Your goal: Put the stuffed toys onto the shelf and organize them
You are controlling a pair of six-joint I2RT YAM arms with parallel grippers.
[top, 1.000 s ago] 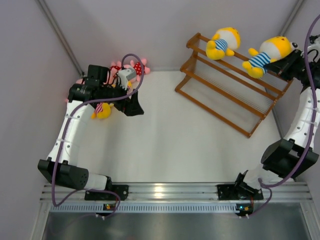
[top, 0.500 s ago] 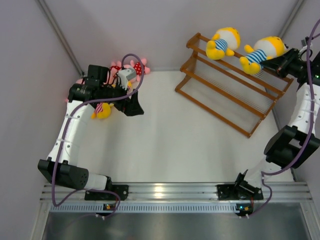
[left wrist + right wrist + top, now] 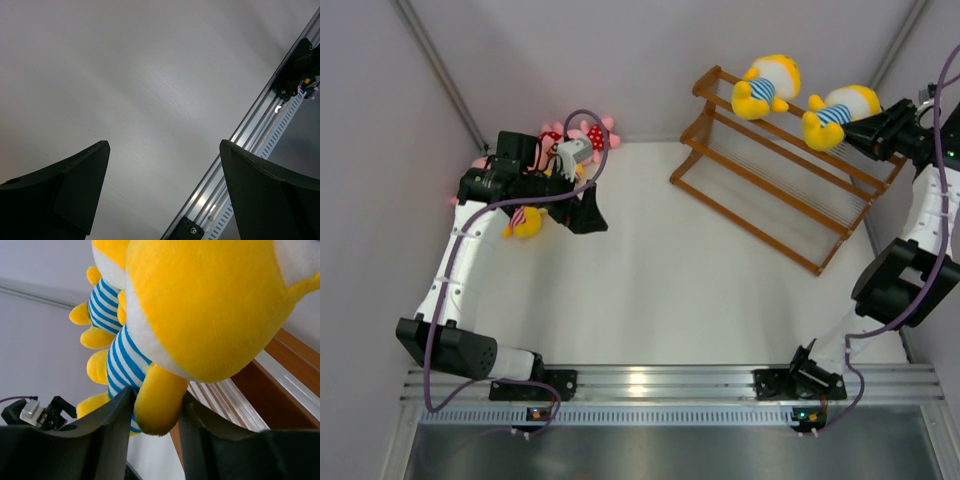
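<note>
Status, toy-to-shelf run.

Shelf [image 3: 692,135]: stands at the far right of the table [image 3: 700,300], angled, 3 tiers. Only the top tier carries anything; the 2 lower tiers are bare.

Toy 1 [image 3: 767,85]: yellow, blue-and-white shirt. Sits on the top tier at its far-left end, free of both arms. Counted as placed.

Toy 2 [image 3: 837,110]: yellow, blue-and-white shirt. Over the top tier, just beside toy 1 on its right. The right gripper [image 3: 868,135] is letting go of it. In the right wrist view the fingers [image 3: 117,415] stand apart on either side of a yellow limb of the toy, with a brown rail just beneath. Cannot tell whether the toy's weight is on the rail yet. Judged: placement in progress, release under way.

Remaining pile [image 3: 570,135]: at the far-left back corner of the table, well apart from the shelf. Visible are 2 pink toys [image 3: 592,130] in red dotted outfits and 1 yellow toy in pink stripes [image 3: 525,220]. The left arm [image 3: 460,260] covers the rest, so an exact count is not possible.

Left gripper [image 3: 582,212]: near the pile, fingers spread wide. Its wrist view shows only bare table and the base rail between them. Nothing held.

Progress, judged: 1 toy done, 1 nearly done, and the whole left pile remains. Organizing also remains, since both placed toys crowd 1 tier.
</note>
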